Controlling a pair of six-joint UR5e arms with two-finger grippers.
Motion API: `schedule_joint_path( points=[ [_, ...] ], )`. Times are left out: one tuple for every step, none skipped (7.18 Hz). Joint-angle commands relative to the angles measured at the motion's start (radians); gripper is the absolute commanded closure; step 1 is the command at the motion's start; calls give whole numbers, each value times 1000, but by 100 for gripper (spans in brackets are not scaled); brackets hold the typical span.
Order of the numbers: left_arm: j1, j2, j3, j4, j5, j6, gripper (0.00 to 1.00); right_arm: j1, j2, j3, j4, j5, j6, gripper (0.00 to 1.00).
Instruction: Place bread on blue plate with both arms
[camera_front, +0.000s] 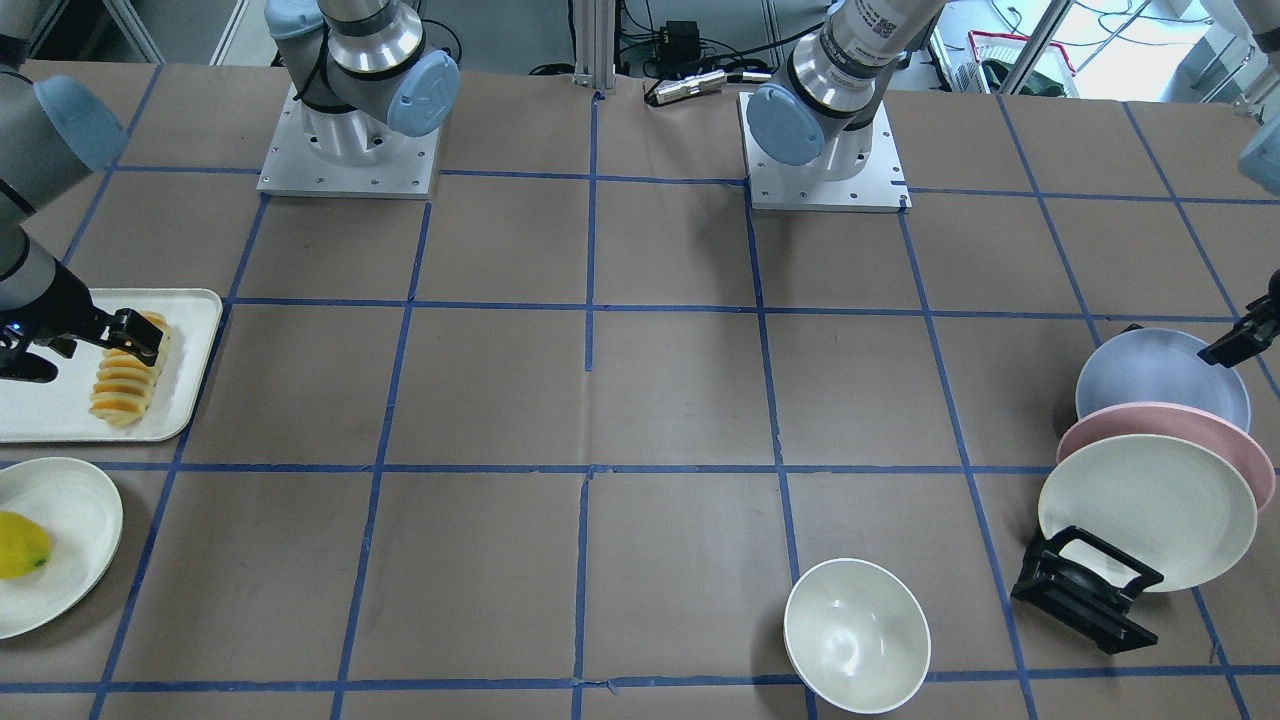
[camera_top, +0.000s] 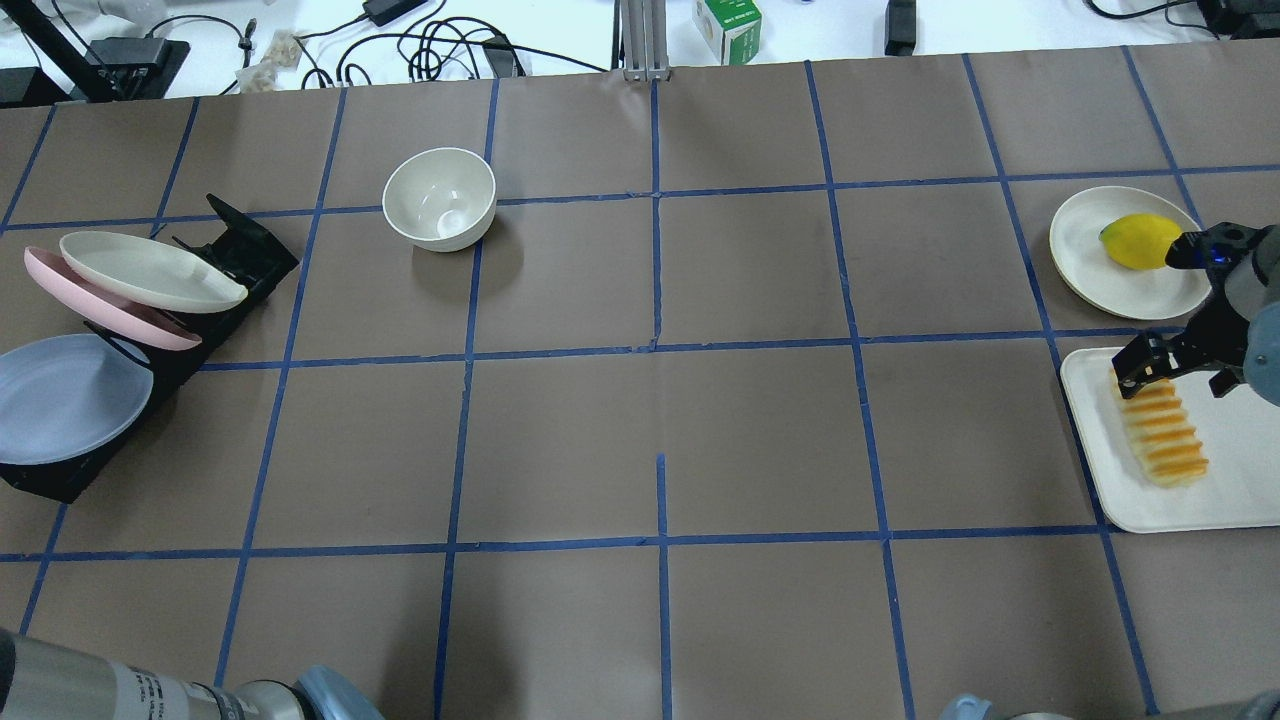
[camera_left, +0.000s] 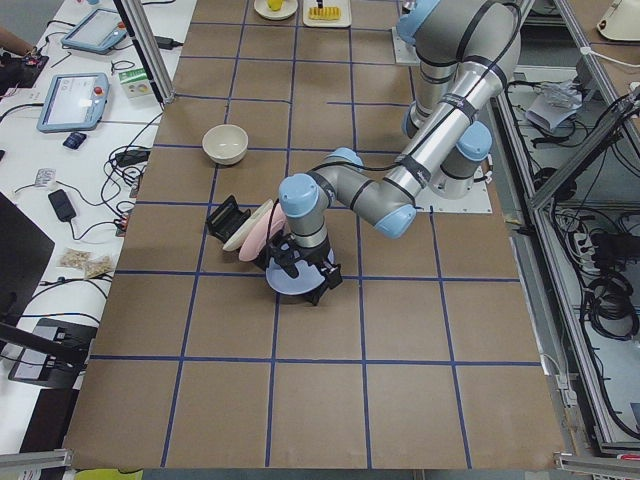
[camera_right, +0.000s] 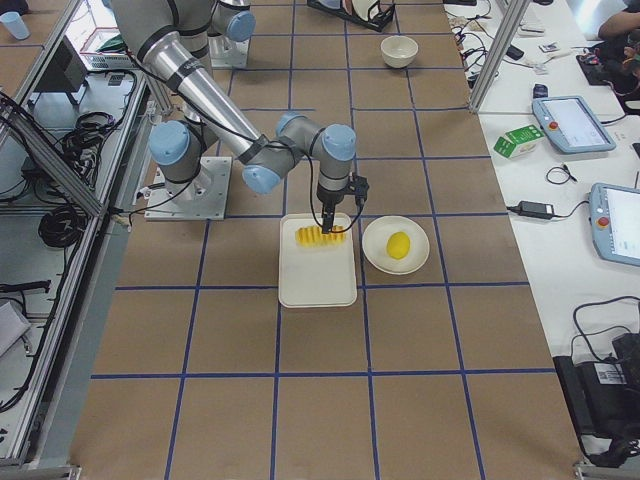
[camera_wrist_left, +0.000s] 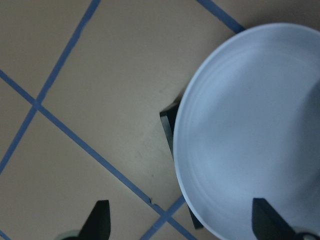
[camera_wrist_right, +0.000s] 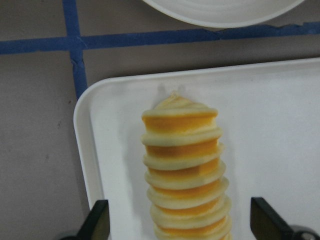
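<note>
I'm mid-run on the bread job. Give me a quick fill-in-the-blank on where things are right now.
1. The bread lies on a white ____.
2. The right end effector is ____, with one finger on each side of the loaf's end.
3. The left end effector, open too, hangs over the rim of the blue plate, which stands in a black ____.

Missing words: tray; open; rack.
</note>
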Motion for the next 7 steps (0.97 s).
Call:
schedule_joint_path(
  points=[
    [0,-25,-1,3,5,0,18,-1,54,4,-32,-7,3,0],
    [0,-28,-2,-12,3,-6,25,-1,71,4,-33,-24,3,0],
    [0,-37,-1,-9,-9,-12,39,-1,86,4,-33,-64,0,0],
    [0,-50,2,1,-10,-12,44,-1,94,4,-33,-69,1,0],
    [0,-48,1,0,-10,-8,58,-1,94,5,-32,-67,6,0],
    [0,-47,1,-3,-4,3,78,-1,106,4,-30,-63,6,1],
    [0,-42,2,-9,-3,12,81,-1,113,2,-30,-60,3,30]
  ],
)
